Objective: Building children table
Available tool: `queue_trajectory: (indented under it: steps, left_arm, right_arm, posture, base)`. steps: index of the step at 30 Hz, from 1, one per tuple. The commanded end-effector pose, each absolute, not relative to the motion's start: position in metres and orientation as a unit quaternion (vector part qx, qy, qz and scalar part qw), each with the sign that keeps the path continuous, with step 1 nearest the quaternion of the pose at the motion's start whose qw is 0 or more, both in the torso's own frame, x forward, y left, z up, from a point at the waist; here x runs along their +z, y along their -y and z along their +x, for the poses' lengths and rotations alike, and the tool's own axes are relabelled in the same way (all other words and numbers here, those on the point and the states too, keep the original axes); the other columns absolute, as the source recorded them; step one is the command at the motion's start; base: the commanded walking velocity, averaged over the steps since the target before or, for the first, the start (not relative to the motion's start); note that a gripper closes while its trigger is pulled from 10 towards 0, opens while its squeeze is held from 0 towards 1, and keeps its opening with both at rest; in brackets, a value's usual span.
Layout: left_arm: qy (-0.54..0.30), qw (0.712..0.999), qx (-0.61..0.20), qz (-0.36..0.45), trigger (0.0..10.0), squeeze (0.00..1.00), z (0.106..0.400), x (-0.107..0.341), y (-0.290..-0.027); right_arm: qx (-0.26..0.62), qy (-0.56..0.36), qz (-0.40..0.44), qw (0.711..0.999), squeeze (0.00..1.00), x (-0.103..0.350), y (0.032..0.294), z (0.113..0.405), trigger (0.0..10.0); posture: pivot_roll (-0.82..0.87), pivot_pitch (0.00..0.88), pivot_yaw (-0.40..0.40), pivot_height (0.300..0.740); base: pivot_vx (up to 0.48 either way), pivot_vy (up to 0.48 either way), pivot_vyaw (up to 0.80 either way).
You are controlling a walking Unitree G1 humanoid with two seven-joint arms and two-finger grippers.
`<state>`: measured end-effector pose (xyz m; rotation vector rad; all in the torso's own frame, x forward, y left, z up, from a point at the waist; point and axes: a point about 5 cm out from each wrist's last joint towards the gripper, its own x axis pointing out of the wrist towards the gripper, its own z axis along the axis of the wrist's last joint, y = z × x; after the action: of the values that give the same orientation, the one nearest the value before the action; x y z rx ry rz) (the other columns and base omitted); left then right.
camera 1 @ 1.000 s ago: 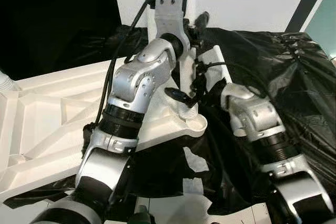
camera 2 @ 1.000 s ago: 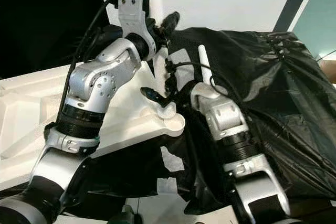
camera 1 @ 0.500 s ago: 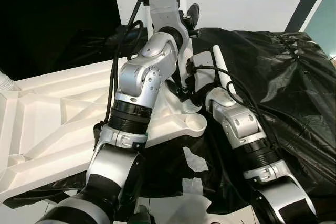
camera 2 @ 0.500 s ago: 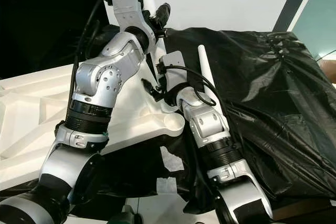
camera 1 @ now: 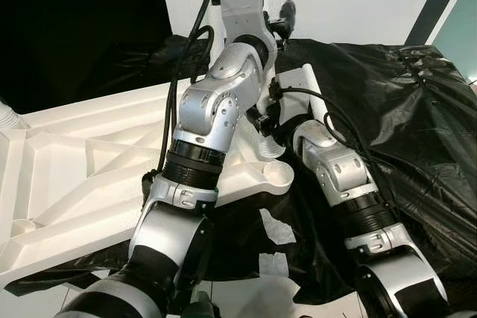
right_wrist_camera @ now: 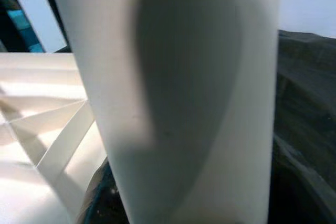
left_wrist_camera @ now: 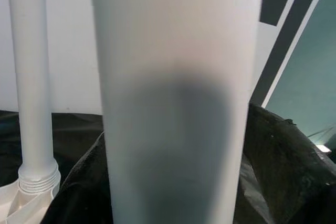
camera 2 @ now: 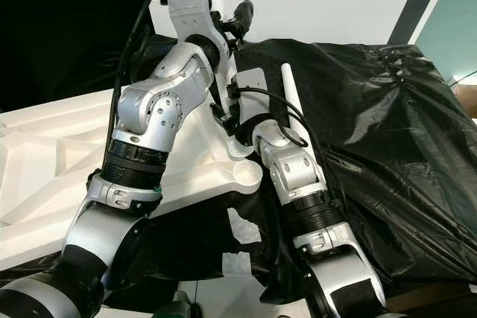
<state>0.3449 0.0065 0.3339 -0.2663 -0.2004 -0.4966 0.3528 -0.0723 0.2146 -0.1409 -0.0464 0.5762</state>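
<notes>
The white table leg [left_wrist_camera: 178,98] looms blurred, hiding both grippers' jaws.

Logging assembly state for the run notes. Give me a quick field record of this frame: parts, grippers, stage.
base: white ribbed plastic tabletop, underside up, on black plastic sheet
leg in work: white plastic tube, upright at the tabletop's near corner socket
left gripper: high on that tube
right gripper: low on the tube, near the socket
other legs: one upright in a far socket; one loose on the sheet
stage: leg fitting under way
</notes>
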Motion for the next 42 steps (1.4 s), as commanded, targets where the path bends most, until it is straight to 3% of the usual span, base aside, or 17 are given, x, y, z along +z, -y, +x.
queue_trajectory:
  steps: [1, 22, 42]
  left_arm:
    - [0.114, 0.927, -0.342, -0.104, 10.0, 0.0, 0.336, 0.34, 0.006]
    - [0.077, 0.867, -0.483, -0.095, 10.0, 0.0, 0.319, 0.34, -0.004]
    - [0.063, 0.838, -0.529, -0.119, 10.0, 0.0, 0.311, 0.339, -0.013]
  right_arm:
    - [0.308, 0.029, -0.065, 0.949, 0.0, 0.221, 0.077, 0.354, 10.0]
    - [0.472, 0.032, -0.116, 0.873, 0.0, 0.231, 0.118, 0.35, 10.0]
    - [0.513, 0.035, -0.13, 0.848, 0.0, 0.23, 0.127, 0.349, 10.0]
  posture:
    - [0.09, 0.034, 0.001, 0.74]
    - [0.09, 0.028, 0.007, 0.74]
    - [0.09, 0.021, 0.009, 0.74]
  base:
    - [0.0, 0.0, 0.0]
    - [0.0, 0.0, 0.0]
    - [0.0, 0.0, 0.0]
